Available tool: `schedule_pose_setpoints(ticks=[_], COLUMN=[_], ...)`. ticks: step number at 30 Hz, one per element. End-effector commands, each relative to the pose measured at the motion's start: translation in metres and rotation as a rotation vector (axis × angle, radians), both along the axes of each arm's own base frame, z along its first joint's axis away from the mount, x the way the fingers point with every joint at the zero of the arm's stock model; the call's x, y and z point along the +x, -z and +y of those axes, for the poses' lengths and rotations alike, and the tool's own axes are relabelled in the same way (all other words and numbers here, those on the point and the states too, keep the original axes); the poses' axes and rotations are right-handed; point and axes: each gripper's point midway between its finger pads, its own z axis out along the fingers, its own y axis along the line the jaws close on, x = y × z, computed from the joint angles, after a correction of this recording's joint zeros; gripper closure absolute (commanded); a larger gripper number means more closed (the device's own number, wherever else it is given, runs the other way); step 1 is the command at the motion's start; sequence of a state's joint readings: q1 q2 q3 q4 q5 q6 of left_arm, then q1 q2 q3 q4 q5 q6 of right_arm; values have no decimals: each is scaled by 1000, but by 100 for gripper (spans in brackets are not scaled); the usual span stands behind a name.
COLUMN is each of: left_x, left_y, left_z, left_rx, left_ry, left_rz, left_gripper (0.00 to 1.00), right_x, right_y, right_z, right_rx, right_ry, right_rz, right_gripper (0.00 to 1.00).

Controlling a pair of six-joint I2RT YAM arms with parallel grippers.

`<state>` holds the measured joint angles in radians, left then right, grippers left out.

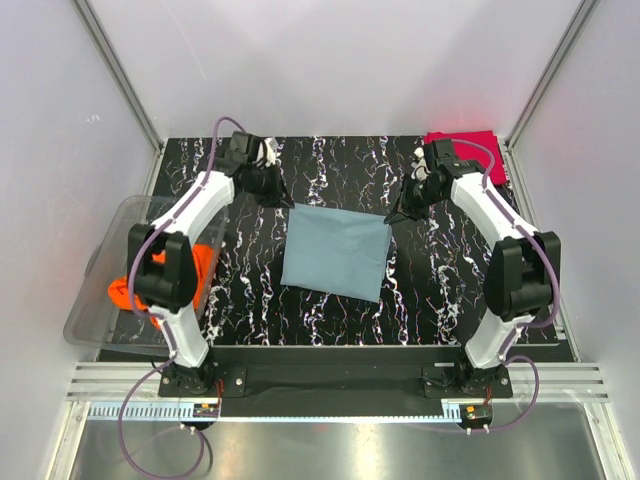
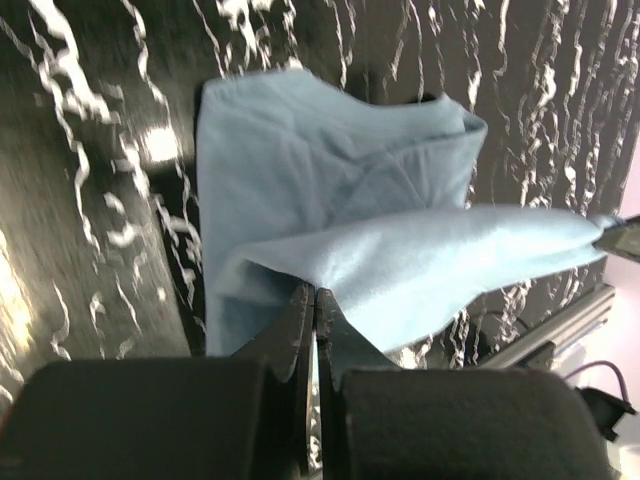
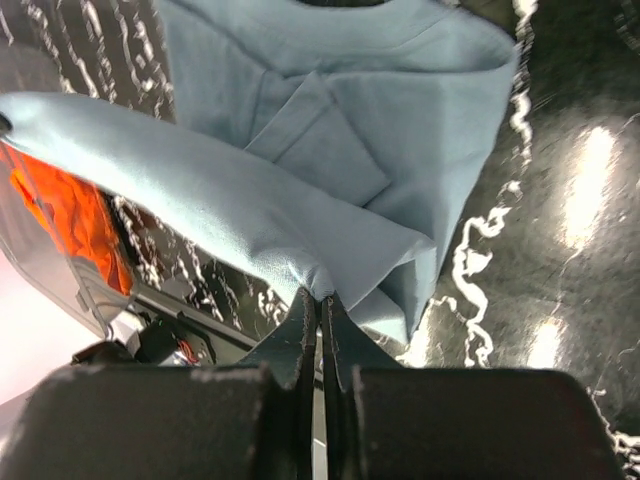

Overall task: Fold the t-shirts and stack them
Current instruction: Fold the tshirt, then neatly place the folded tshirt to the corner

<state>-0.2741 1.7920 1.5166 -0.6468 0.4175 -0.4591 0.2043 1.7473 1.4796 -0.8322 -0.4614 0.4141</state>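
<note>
The grey-blue t-shirt (image 1: 335, 250) lies partly folded in the middle of the black marbled table. My left gripper (image 1: 285, 200) is shut on its far left corner, and the lifted cloth (image 2: 400, 260) stretches away from the pinched jaws (image 2: 313, 292). My right gripper (image 1: 392, 215) is shut on the far right corner, holding a raised fold (image 3: 250, 210) at its tips (image 3: 320, 295). The far edge of the shirt hangs taut between the two grippers above the layers below. A red t-shirt (image 1: 462, 143) lies folded at the back right corner. An orange t-shirt (image 1: 125, 292) sits crumpled in the bin at the left.
A clear plastic bin (image 1: 90, 300) stands at the table's left edge beside the left arm; its wall (image 3: 40, 270) shows in the right wrist view with the orange cloth (image 3: 70, 215) behind it. White walls and metal frame posts enclose the table.
</note>
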Motion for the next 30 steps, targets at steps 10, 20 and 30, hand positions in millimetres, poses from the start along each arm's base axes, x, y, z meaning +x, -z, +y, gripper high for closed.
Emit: schedule_pose_setpoints(ticks=[10,20,30], left_x=[103,52,-13], left_y=[56,-34,12], left_z=[-15,-4,-26], left_rx=[63,30,-163], left_ry=[121,145,153], left_rz=[-76,-198,-76], left_gripper=[71,63,69], right_x=[90,58,58], right_y=[82,9,15], right_z=[-60,-41,68], right_rx=[-105,-55,423], right_ry=[131,61,-51], right_rz=[39,-104,-22], right_gripper=[66,60,74])
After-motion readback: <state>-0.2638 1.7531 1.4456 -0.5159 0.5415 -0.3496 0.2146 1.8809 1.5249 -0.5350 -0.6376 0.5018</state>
